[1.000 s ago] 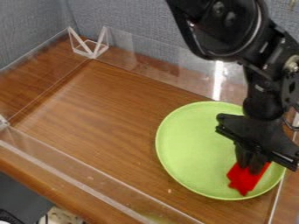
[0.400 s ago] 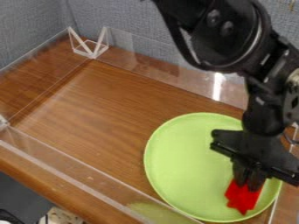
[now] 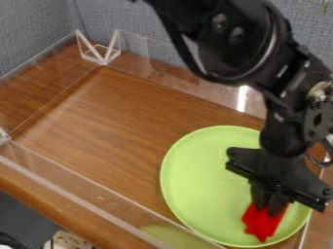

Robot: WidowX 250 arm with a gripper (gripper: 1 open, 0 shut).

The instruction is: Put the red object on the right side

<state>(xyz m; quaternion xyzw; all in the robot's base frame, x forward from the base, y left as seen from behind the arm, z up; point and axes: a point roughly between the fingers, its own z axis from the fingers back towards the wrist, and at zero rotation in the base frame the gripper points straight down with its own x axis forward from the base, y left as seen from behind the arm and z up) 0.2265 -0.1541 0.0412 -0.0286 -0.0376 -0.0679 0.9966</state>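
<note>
Gray textured partition panels (image 3: 150, 21) are observed behind a brown wood-grain surface (image 3: 97, 122). The surface is bordered by a transparent raised edging (image 3: 85, 193). A bright reflection (image 3: 242, 97) is noted on the far edging, toward the right.

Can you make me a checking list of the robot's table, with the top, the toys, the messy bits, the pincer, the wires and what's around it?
Surface: brown wooden table, its visible top smooth-looking.
Job's things: red object lying on the green plate, toward the plate's right side in the picture.
Clutter: nothing seen.
Pincer: black pincer low over the plate, at the red object and hiding part of it; whether it grips is hard to tell.
Cables: dark cable looping beside the arm.
Surroundings: clear low walls along the table edges, a white wire-like frame in the far corner, grey panels behind.
</note>
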